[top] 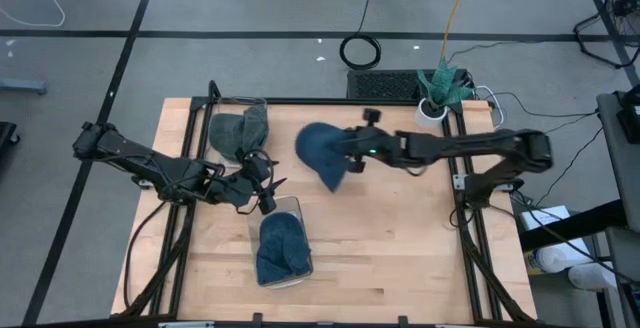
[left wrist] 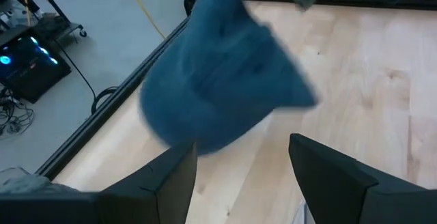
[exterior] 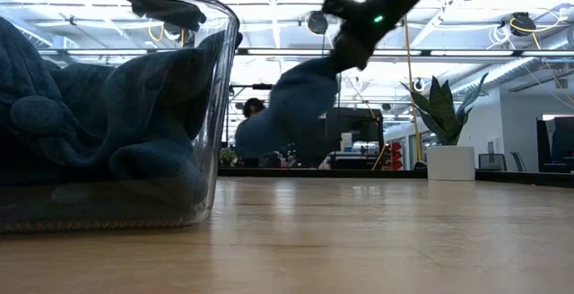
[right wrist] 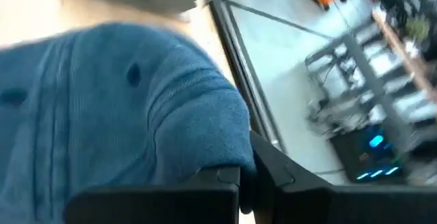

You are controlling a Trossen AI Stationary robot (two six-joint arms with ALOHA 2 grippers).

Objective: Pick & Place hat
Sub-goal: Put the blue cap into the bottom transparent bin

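Observation:
My right gripper [top: 352, 155] is shut on a blue hat [top: 320, 154], which it holds above the middle of the table. The hat also shows in the low view [exterior: 291, 106] and the right wrist view [right wrist: 116, 108]. A second blue hat [top: 280, 248] lies inside a clear container [top: 298, 208] near the table's front. A grey-green hat [top: 238, 130] lies in another clear container at the table's far left. My left gripper [left wrist: 242, 166] is open and empty, just above the front container's far end [top: 266, 194], and looks toward the held hat [left wrist: 225, 80]. My right gripper pinches the blue hat by a bunched edge [right wrist: 229, 157] between its two fingers, coming level from the table's right side. How many layers it has, I cannot tell. The hat hangs slack below and beyond the fingers [exterior: 354, 38], lifted clear of the table.
A potted plant [top: 438, 90] stands at the table's far right corner. The table's right half and front right [top: 400, 248] are bare wood. The front clear container's wall [exterior: 211, 106] fills the left of the low view.

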